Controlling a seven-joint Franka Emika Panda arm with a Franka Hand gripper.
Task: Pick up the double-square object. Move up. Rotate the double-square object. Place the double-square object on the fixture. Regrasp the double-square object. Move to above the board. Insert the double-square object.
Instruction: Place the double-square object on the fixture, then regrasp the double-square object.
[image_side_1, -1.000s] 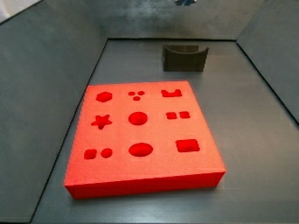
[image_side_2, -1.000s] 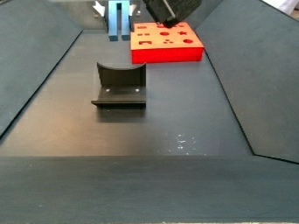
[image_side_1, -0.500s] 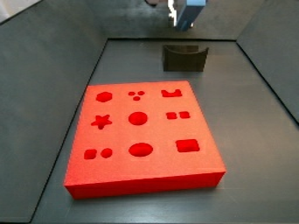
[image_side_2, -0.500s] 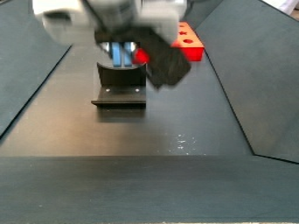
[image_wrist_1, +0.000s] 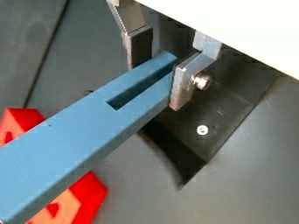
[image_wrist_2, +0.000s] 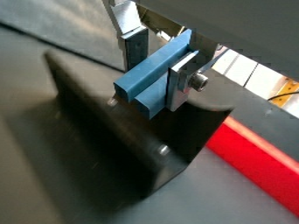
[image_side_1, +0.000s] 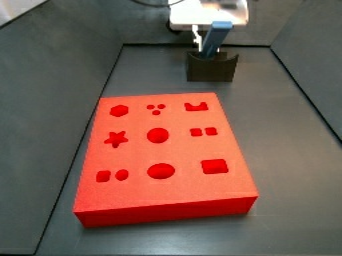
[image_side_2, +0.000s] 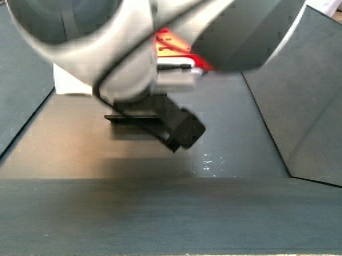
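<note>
My gripper (image_side_1: 209, 35) is shut on the double-square object (image_side_1: 211, 44), a slim blue-grey bar hanging just over the notch of the dark fixture (image_side_1: 211, 68) at the far end of the floor. In both wrist views the bar (image_wrist_1: 82, 140) (image_wrist_2: 149, 74) sits clamped between the silver fingers (image_wrist_1: 187, 79) (image_wrist_2: 181, 80), with the fixture (image_wrist_2: 111, 122) (image_wrist_1: 216, 122) right beneath it. Whether the bar touches the fixture I cannot tell. The red board (image_side_1: 160, 150) lies nearer, its recesses empty.
The arm's bulk (image_side_2: 147, 40) fills the upper part of a side view and hides the gripper there; only the fixture's base (image_side_2: 134, 122) and a strip of the board (image_side_2: 177, 42) show. Grey sloping walls (image_side_1: 54, 60) enclose the dark floor (image_side_1: 287, 120).
The gripper has come down with the bar from high above to just over the fixture's notch. The arm now covers the upper part of a side view.
</note>
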